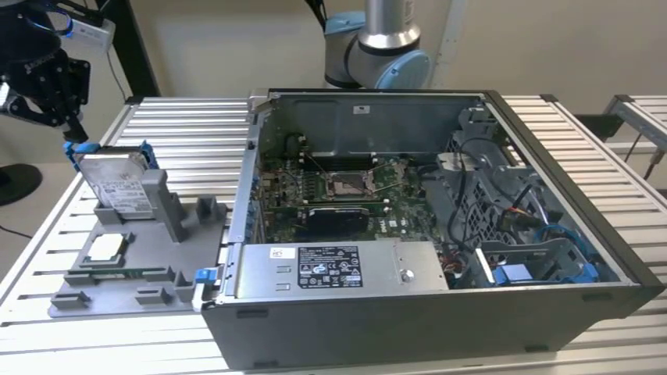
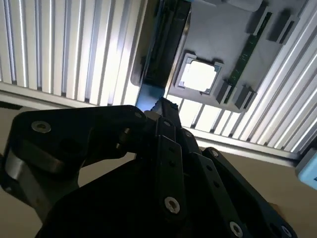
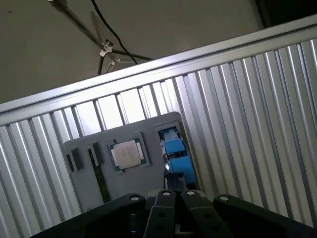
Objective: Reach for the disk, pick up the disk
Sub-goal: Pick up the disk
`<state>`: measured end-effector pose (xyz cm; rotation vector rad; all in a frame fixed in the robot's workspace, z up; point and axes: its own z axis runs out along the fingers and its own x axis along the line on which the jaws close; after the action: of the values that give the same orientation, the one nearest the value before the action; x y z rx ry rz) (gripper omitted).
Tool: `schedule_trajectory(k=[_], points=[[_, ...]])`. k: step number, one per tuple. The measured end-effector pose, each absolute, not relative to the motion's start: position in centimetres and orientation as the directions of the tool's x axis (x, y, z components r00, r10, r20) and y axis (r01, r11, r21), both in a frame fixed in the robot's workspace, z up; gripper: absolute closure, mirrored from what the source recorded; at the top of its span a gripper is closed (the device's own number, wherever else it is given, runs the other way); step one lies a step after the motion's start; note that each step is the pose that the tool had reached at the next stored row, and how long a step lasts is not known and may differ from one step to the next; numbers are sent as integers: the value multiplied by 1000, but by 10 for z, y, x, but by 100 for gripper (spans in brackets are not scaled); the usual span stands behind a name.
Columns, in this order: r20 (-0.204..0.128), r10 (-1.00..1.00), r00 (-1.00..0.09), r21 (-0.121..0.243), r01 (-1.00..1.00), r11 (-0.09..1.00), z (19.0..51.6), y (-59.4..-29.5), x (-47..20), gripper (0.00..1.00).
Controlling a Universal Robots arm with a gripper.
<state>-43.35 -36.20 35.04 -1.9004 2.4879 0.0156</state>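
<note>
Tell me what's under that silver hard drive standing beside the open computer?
A grey slotted stand on a grey tray holds the disk upright. Its lower edge sits hidden in the slot, so what it rests on cannot be seen.

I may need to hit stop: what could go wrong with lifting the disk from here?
The gripper is at the upper corner of the disk, by its blue rail; a hold so far off centre might let it swing or slip. The disk stands upright in a grey holder, so a tilted pull could jam it. Dropped, it might hit the processor chip nearby.
</note>
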Motion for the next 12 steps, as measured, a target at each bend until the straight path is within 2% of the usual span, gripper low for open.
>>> schedule_trajectory(k=[10,11,12], points=[[-18,-972,-233,2,-972,233,350,-362,-429,100],[-18,-972,-233,2,-972,233,350,-362,-429,0],[-18,-972,-233,2,-972,233,350,-362,-429,0]])
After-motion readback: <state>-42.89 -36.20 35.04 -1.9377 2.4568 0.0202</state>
